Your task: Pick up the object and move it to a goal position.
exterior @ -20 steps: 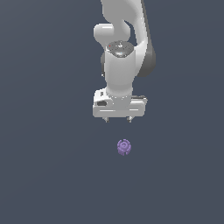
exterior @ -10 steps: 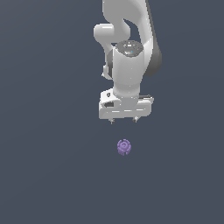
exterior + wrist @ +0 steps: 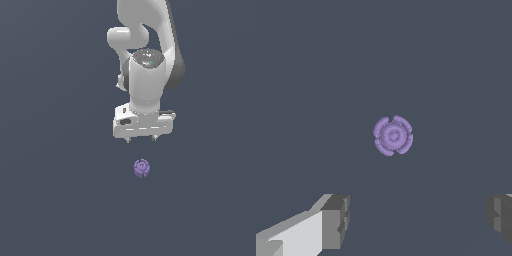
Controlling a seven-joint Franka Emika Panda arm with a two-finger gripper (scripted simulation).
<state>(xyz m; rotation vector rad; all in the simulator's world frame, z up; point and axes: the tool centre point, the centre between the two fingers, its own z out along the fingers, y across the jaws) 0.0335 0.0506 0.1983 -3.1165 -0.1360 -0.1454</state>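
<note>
The object (image 3: 142,168) is a tiny light-purple knobbly round piece with concentric rings on top, lying on the dark grey floor. In the wrist view the object (image 3: 393,135) sits in the middle of the picture, beyond the fingertips. My white gripper (image 3: 141,139) hangs just above and behind it, apart from it, pointing down. Its fingers (image 3: 336,220) stand wide apart and open, with nothing between them.
The white arm (image 3: 145,45) rises behind the gripper to the exterior view's top edge. Around the object lies only plain dark grey floor (image 3: 60,200).
The gripper has come lower and slightly toward the exterior view's right, closer to the object. The object has not moved.
</note>
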